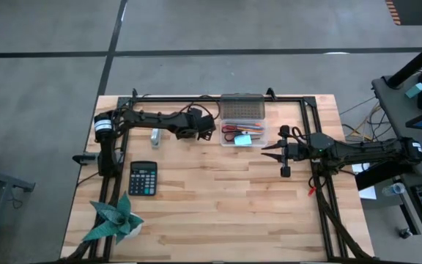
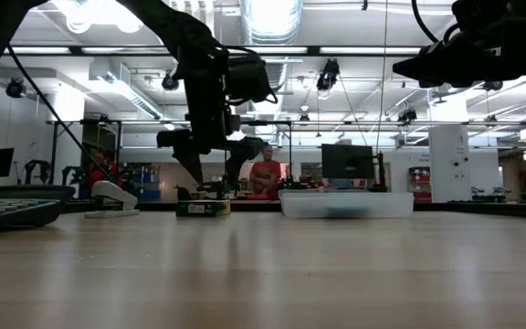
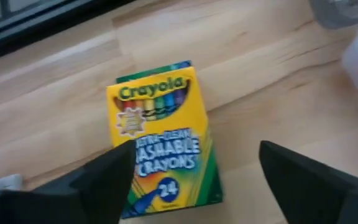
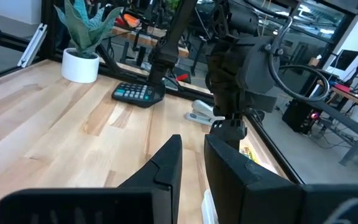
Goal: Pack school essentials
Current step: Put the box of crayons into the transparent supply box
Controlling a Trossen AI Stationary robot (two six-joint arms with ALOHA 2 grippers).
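hovering over the yellow-green crayon box [image 3: 163, 140], the left gripper [image 3: 194, 180] has its jaws spread wide, one finger on either side of the box and clear of it. the box lies flat on the table [image 1: 218, 198] near the far edge, just beside the clear plastic bin [image 1: 244, 136], which holds red-handled scissors [image 1: 234, 130] and a light-blue note pad [image 1: 244, 138]. the right gripper [image 1: 269, 150] hangs above the table on the other side of the bin, its jaws nearly pressed together with only a narrow gap, holding nothing. a white stapler [image 1: 154, 137] sits near the left arm, a black calculator [image 1: 143, 178] nearer the front, and a green plant [image 1: 113, 218] at the front left corner.
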